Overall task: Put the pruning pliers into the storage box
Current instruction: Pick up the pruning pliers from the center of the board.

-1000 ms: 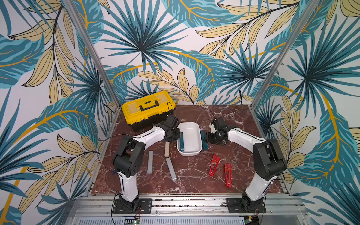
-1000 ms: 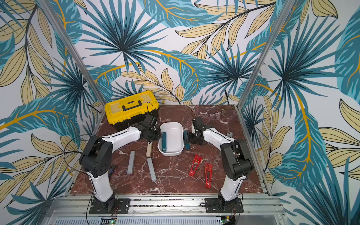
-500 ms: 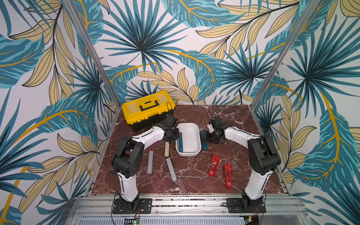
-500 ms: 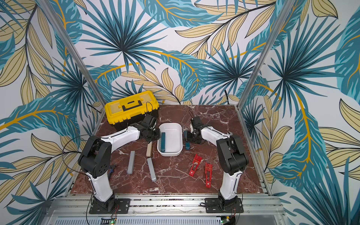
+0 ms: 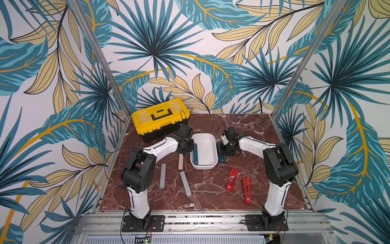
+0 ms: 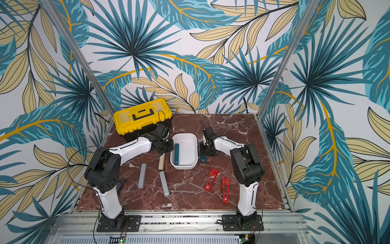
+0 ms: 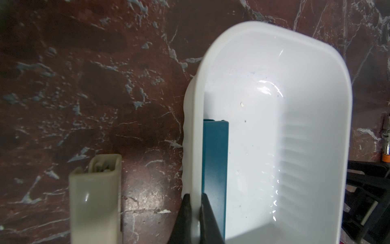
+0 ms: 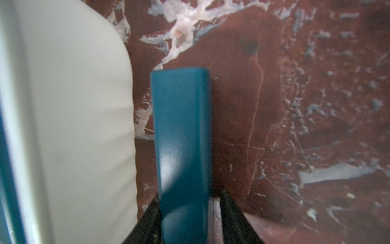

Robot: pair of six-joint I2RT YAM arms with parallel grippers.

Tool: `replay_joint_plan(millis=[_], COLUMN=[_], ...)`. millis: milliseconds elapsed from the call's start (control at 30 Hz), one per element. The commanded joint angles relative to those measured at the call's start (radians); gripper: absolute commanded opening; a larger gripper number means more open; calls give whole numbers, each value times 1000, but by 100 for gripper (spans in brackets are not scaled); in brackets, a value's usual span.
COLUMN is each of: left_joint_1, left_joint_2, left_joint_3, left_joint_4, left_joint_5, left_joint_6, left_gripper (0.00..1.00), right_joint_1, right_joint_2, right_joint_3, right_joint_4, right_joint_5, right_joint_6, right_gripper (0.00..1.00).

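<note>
The white storage box point(image 5: 213, 166) stands mid-table, with one teal pruning pliers piece point(image 5: 195, 153) lying inside along its left wall. My left gripper point(image 7: 195, 195) is shut on that wall's rim point(image 7: 197, 126), one finger outside and one inside. A second teal piece point(image 8: 181, 131) lies on the table just outside the box's right wall point(image 8: 73, 126). My right gripper point(image 8: 190, 196) straddles its middle, jaws closed in against its sides. In both top views the right gripper point(image 6: 203, 150) sits low beside the box. A beige piece point(image 5: 180, 163) lies left of the box.
Two grey pieces point(image 5: 162, 176) point(image 5: 185, 183) lie front left. Two flat red pieces point(image 5: 232, 178) point(image 5: 247, 190) lie front right. A yellow-lidded black toolbox point(image 5: 160, 118) stands at the back left, close behind my left wrist. The marble table point(image 5: 253, 131) ends at metal posts.
My right gripper's jaws have narrowed onto the teal piece beside the box, and the right arm has shifted slightly toward the box. The left gripper keeps its hold on the rim.
</note>
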Motion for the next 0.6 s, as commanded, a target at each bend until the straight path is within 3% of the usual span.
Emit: replay_joint_plan(millis=[0,133,567], left_joint_1=[10,11,12], left_joint_2=[-29,-31,-32], left_joint_3=[-1,6,-8], left_joint_4=[-6,-9,12], left_joint_5=[8,8,19], left_joint_6=[-2,1,-6], left_gripper=[3,3,3], right_joint_1=[3,3,21], right_joint_2=[-3,-5,-152], right_joint_3=[-7,-19,9], right_joint_4=[-28,-10,-48], right_joint_5=[25,10,6], right_joint_6=[1,14,64], right_gripper=[32,16,11])
